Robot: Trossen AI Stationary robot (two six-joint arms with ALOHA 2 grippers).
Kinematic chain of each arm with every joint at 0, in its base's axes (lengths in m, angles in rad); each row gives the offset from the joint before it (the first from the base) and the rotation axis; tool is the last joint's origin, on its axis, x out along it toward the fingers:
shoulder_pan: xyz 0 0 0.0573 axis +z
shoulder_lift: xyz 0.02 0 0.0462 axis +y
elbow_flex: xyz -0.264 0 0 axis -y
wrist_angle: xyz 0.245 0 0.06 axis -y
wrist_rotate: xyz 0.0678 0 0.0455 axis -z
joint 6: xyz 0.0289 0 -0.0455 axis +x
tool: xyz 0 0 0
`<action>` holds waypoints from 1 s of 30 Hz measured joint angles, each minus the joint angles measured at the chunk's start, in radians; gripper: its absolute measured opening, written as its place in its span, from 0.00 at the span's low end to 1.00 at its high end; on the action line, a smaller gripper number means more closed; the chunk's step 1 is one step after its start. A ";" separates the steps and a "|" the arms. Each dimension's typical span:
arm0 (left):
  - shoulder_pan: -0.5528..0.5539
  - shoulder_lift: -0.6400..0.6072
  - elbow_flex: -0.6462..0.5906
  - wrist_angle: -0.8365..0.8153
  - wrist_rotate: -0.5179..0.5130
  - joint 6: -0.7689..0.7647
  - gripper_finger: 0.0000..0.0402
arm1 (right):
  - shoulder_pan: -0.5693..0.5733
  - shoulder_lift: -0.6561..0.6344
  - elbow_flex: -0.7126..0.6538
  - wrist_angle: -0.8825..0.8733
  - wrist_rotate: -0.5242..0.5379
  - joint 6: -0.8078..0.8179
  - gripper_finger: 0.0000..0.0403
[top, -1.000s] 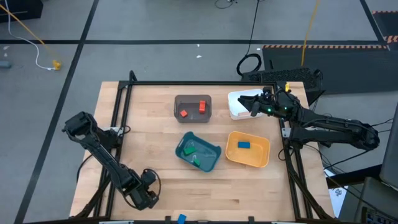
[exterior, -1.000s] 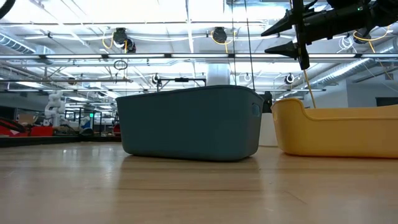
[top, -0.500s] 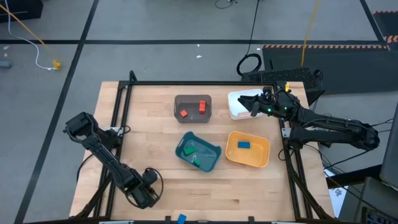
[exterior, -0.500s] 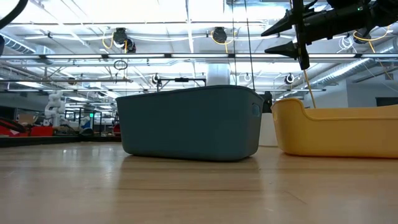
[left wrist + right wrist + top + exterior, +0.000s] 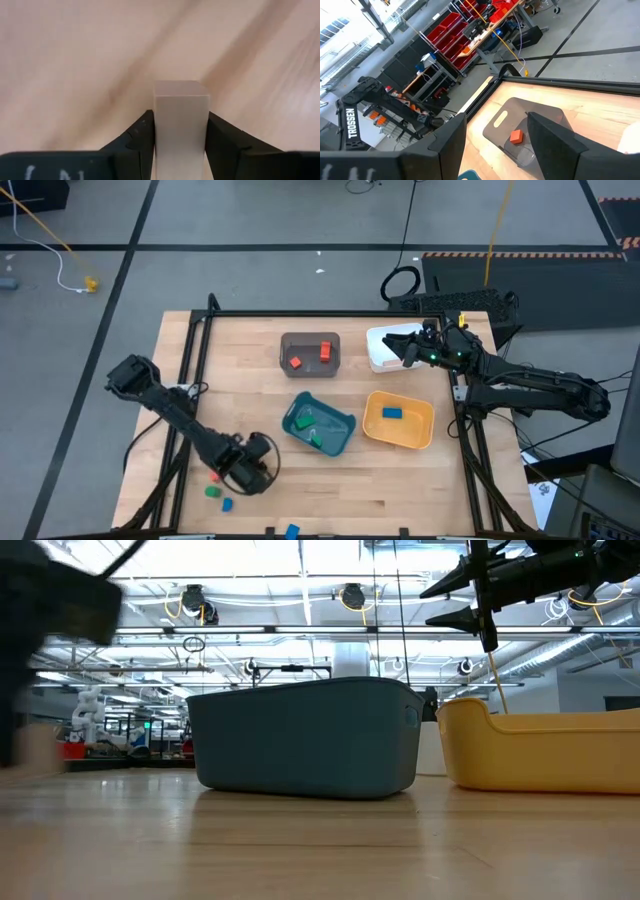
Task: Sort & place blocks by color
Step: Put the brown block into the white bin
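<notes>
The left gripper (image 5: 180,137) is narrowed onto a plain light-wood block (image 5: 180,125), which is clamped between the two dark fingers (image 5: 142,137) in the left wrist view, with blurred wood of the surface (image 5: 420,480) behind it. In the high view this gripper (image 5: 252,465) is seen in the lower left of the frame, just left of the teal tray (image 5: 335,435). Three loose blocks are seen beside it, nearer the lower edge: a red block (image 5: 215,476), a green block (image 5: 211,492) and a blue block (image 5: 227,504), all lying apart on the bare wood.

The right gripper (image 5: 398,343) is held with its fingers spread and nothing between them, above the white tray (image 5: 376,360) in the upper right of the high view. In the low view it (image 5: 455,598) is seen at the upper right, well above the yellow tray (image 5: 540,755).

Four trays are counted in the middle of the surface. Two red blocks (image 5: 325,350) are lying in the grey tray (image 5: 310,370) at the upper centre; one of them (image 5: 516,136) is also shown in the right wrist view. Two green blocks (image 5: 306,420) are lying in the teal tray. One blue block (image 5: 392,413) is lying in the yellow tray (image 5: 415,435). Another blue piece (image 5: 290,531) is seen at the bottom edge of the frame, off the wood.
</notes>
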 joint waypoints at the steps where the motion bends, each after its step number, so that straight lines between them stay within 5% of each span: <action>1: 0.018 -0.006 0.000 0.003 -0.031 0.026 0.33 | 0.000 0.000 0.000 0.000 0.000 0.000 0.50; 8: 0.137 -0.085 -0.001 0.193 -0.222 0.267 0.33 | 0.000 0.000 0.000 0.000 0.000 0.000 0.50; 17: 0.231 -0.186 0.000 0.615 -0.268 0.777 0.34 | 0.000 0.000 0.000 0.000 0.000 -0.016 0.50; 30: 0.267 -0.183 0.000 0.855 -0.340 1.055 0.34 | 0.000 0.000 0.000 0.023 0.004 -0.052 0.50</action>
